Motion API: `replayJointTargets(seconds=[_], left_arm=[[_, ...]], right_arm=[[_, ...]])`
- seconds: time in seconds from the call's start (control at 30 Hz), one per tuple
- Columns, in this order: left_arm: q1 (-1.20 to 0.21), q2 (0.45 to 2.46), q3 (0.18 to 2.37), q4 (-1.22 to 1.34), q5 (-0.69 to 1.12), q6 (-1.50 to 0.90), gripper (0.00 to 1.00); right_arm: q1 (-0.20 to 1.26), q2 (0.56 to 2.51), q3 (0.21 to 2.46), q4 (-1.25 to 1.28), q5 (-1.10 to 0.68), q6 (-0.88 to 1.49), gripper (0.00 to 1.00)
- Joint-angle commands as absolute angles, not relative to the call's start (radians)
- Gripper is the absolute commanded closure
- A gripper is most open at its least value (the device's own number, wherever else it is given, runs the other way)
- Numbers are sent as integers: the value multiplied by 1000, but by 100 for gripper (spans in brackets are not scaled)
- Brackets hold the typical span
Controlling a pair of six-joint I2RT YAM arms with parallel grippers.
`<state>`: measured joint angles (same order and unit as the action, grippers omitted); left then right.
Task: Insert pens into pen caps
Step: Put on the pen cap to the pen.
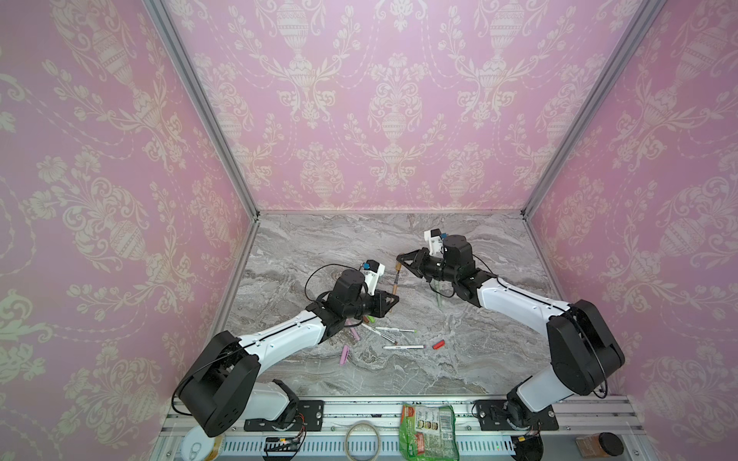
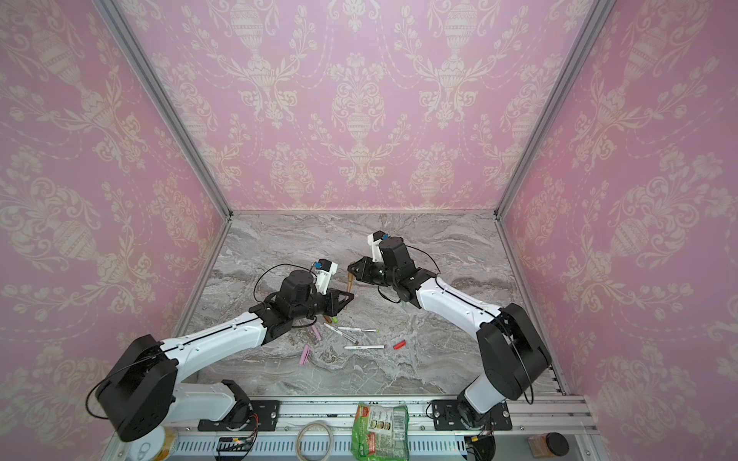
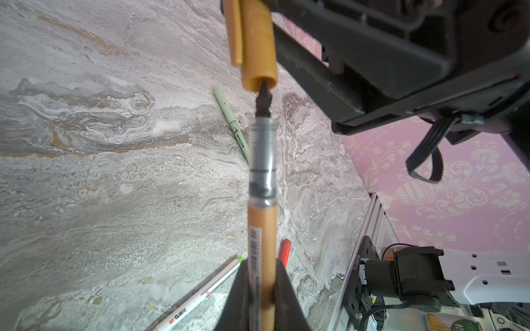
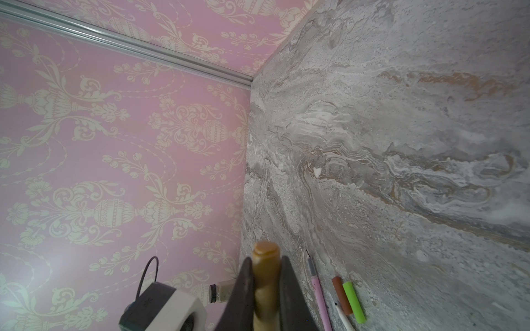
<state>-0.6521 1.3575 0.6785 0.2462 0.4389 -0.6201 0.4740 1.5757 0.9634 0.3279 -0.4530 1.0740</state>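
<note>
One grey marble tabletop [image 1: 459, 359]. Raised above middle: left gripper [image 3: 262, 275] clamped on tan-brown stick pen [image 3: 262, 229], right gripper [image 4: 266, 275] clamped on tan plastic cap [image 4: 266, 252]. Pen's dark tip just inside cap mouth. Loose white-barrelled pens [image 1: 403, 346] lying near-centre, small red cap [image 1: 438, 344] just right of them.

Tan pen [image 3: 262, 229], tan cap [image 3: 258, 43] (marbled grey table [image 3: 86, 186]).

Left wrist view: tan cap [image 3: 258, 43] cropped by the edge; pale green pen [image 3: 230, 120] partly hidden behind tan pen [image 3: 262, 229].
</note>
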Motion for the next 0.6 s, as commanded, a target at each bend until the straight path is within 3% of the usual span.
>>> replayJointTargets(seconds=[0.0, 0.57], left_arm=[[-660, 1342, 683, 263, 419, -631, 100], [-658, 1333, 685, 267, 381, -626, 100]], right_arm=[[482, 1571, 953, 310, -440, 1046, 98], [537, 1536, 982, 212, -451, 927, 99]])
